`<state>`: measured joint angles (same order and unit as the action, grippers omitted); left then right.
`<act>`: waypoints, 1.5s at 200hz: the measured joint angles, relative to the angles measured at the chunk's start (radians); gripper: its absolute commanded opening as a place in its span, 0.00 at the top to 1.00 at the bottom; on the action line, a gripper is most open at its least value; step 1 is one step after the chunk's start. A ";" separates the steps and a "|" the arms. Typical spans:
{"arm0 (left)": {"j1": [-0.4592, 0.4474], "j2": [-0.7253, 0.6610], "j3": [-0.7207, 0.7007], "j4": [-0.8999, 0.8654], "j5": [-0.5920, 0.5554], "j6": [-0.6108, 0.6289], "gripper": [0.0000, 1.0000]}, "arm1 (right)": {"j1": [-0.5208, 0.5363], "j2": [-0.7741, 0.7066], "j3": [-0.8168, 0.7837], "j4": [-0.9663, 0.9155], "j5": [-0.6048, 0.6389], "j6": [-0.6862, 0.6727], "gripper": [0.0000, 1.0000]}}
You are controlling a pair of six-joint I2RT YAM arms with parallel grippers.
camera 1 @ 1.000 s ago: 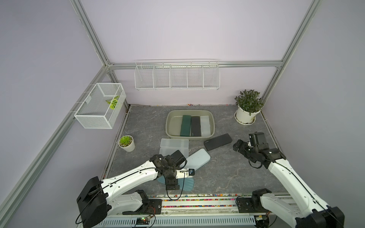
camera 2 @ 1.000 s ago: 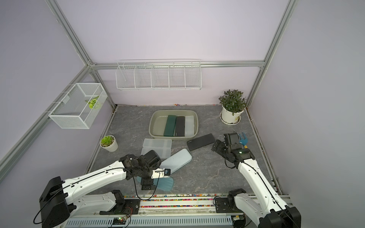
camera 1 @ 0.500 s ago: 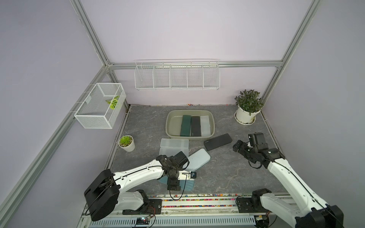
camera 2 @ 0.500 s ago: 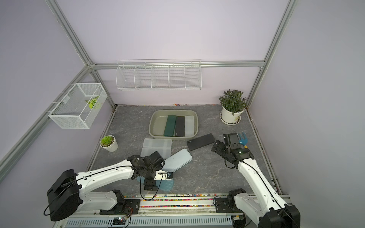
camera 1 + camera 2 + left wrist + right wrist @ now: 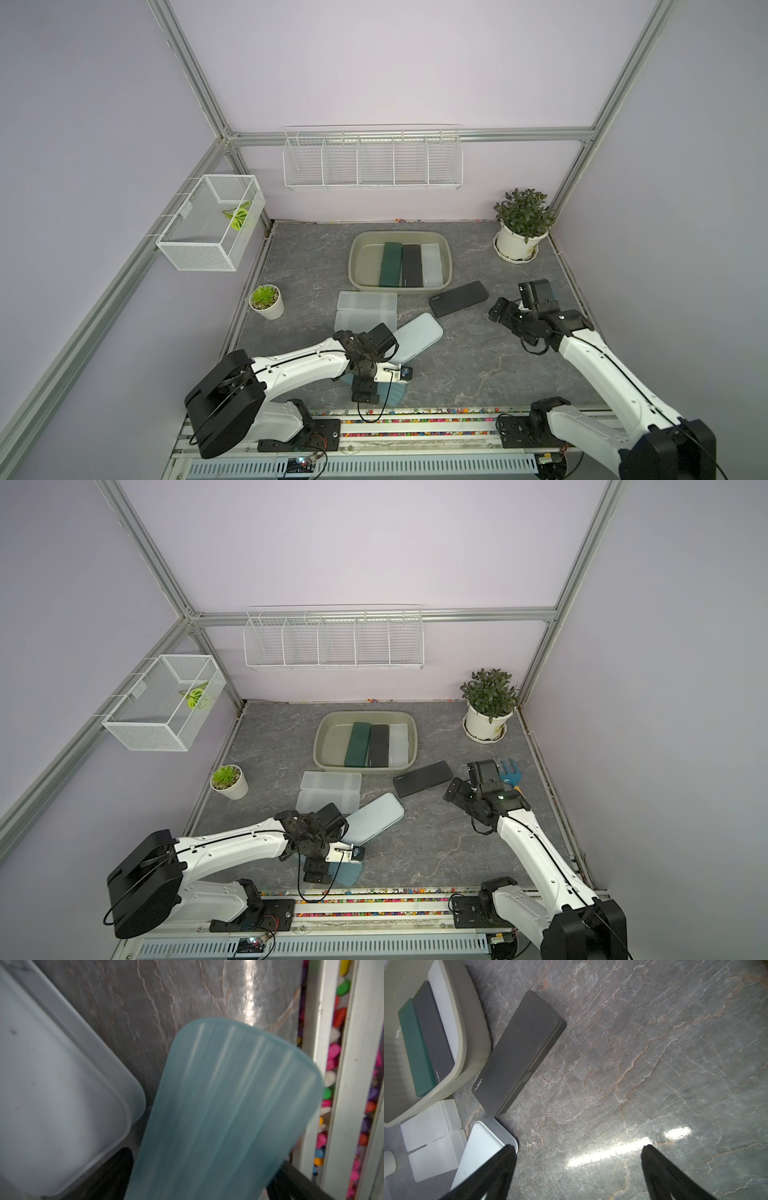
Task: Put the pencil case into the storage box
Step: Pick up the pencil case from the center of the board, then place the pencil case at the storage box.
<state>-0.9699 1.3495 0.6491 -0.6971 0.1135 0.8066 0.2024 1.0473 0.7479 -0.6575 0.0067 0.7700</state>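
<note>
The storage box (image 5: 355, 257) (image 5: 318, 746) (image 5: 467, 1028) stands at the back middle. A dark green, a black and a white pencil case lie side by side in it. On the table lie a black pencil case (image 5: 458, 298) (image 5: 521, 1051), two clear white ones (image 5: 365, 309), a pale blue one (image 5: 417, 337) (image 5: 52, 1084) and a teal one (image 5: 397, 392) (image 5: 239, 1095). My left gripper (image 5: 365, 392) (image 5: 204, 1157) is open, a jaw on each side of the teal case. My right gripper (image 5: 500, 313) (image 5: 577, 1151) is open above bare table, right of the black case.
A large potted plant (image 5: 521, 232) stands at the back right and a small succulent pot (image 5: 266, 301) at the left edge. A blue garden fork (image 5: 510, 771) lies beside my right wrist. A wire basket (image 5: 208, 232) and a wire rack (image 5: 372, 160) hang on the walls. A pebble-filled rail (image 5: 332, 1064) borders the front.
The left arm has folded lower and its gripper has sunk over the teal case near the front edge. The right arm has shifted slightly to the left.
</note>
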 measured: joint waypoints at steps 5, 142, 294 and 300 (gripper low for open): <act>0.000 0.005 0.001 0.003 0.001 0.001 0.00 | 0.000 0.001 0.000 0.001 0.000 0.000 0.02; 0.001 -0.119 0.029 -0.124 -0.041 -0.027 0.24 | 0.000 0.004 -0.001 0.005 0.001 0.000 0.03; 0.391 0.319 0.859 0.078 -0.217 -0.338 0.29 | 0.047 0.060 0.090 0.000 0.001 0.038 0.05; 0.403 0.358 0.906 0.089 -0.215 -0.362 0.30 | 0.051 0.066 0.099 -0.004 0.001 0.038 0.05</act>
<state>-0.5667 1.7077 1.5555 -0.6086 -0.1013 0.4450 0.2539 1.1130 0.8467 -0.6617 0.0074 0.8082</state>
